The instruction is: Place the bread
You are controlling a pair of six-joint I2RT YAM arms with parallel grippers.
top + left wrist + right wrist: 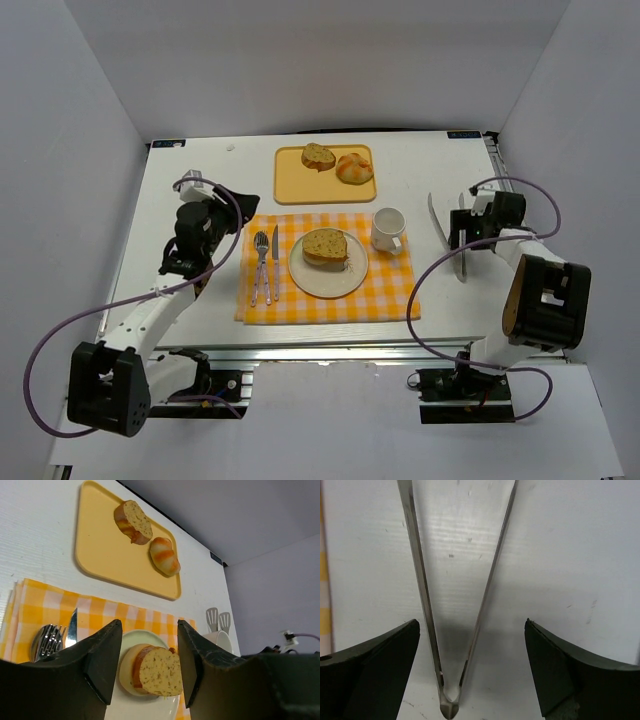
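Note:
A seeded bread slice (325, 245) lies on a white plate (325, 282) on the yellow checked cloth (385, 292). In the left wrist view the slice (157, 672) sits on the plate (134, 636) beyond my open, empty left gripper (149, 623). In the top view the left gripper (248, 203) hovers at the cloth's back left corner. A yellow tray (300, 186) at the back holds another slice (318, 157) and a roll (354, 168). My right gripper (460, 238) is open over metal tongs (422, 595), touching nothing.
A white cup (388, 228) stands on the cloth right of the plate. A fork (260, 265) and a knife (273, 262) lie left of the plate. The tongs (445, 235) lie on the bare table at the right. White walls enclose the table.

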